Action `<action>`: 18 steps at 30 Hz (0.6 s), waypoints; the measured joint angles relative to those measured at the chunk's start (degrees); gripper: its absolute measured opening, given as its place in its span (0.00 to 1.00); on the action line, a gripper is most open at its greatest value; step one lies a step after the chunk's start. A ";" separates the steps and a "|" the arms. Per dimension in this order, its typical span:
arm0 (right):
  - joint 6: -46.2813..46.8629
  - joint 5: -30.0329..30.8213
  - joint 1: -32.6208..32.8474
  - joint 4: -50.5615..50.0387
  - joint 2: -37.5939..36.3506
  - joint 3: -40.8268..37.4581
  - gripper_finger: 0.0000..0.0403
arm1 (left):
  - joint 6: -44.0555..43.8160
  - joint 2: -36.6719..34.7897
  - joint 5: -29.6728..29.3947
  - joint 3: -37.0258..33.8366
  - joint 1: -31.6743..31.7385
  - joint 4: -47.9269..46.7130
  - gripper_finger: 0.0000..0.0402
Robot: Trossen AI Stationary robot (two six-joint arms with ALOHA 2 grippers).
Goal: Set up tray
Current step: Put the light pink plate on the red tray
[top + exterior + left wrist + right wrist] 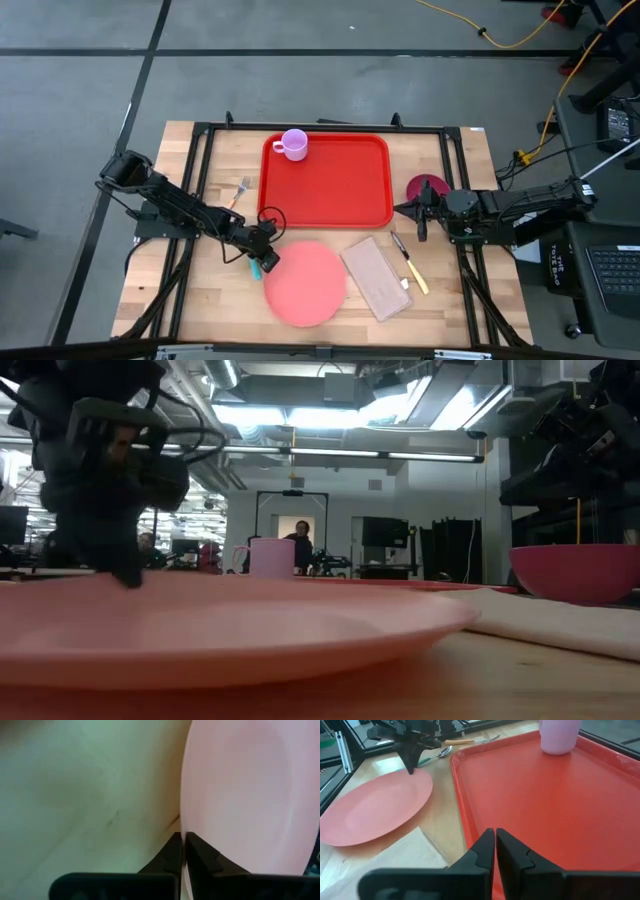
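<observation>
Clenched on the back-left rim of the round flat pink plastic plate (305,283), the left gripper (262,257) pinches its edge at the table's front middle. For this step, a judgement: lift only slightly, keep the plate level, and carry it over the raised rim of the large red plastic rectangular tray (330,185), which lies at the table's back centre with a lilac mug (293,145) in its back-left corner. Fingers pressed together and empty, the right gripper (420,214) waits beside the tray's right edge.

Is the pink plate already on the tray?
No, the plate lies on the table in front of the tray.
</observation>
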 joint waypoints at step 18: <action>0.01 0.01 0.00 0.01 0.02 0.00 0.04 | 3.92 -18.25 -21.56 0.07 -2.05 -0.29 0.00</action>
